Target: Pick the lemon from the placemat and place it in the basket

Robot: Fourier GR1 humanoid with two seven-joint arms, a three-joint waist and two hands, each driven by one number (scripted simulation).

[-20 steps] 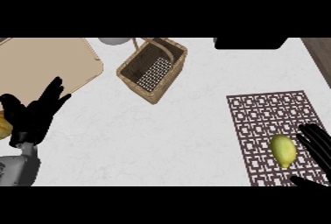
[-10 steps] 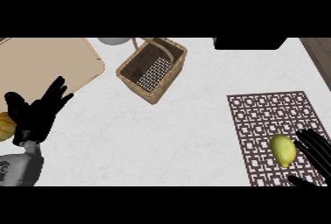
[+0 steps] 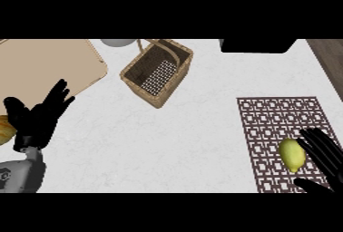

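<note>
1 lemon (image 3: 292,154) was seen on the placemat (image 3: 278,118), touched by the right robot hand (image 3: 326,153), fingers spread apart.

Your left hand (image 3: 39,122) rests open at the left edge, fingers up; your right hand (image 3: 325,154) shows straight fingers, thumb apart.

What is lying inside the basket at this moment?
Nothing shows inside the basket: only its woven bottom is visible. Its near wall hides a small part of the inside. The lemon lies on the placemat.
</note>
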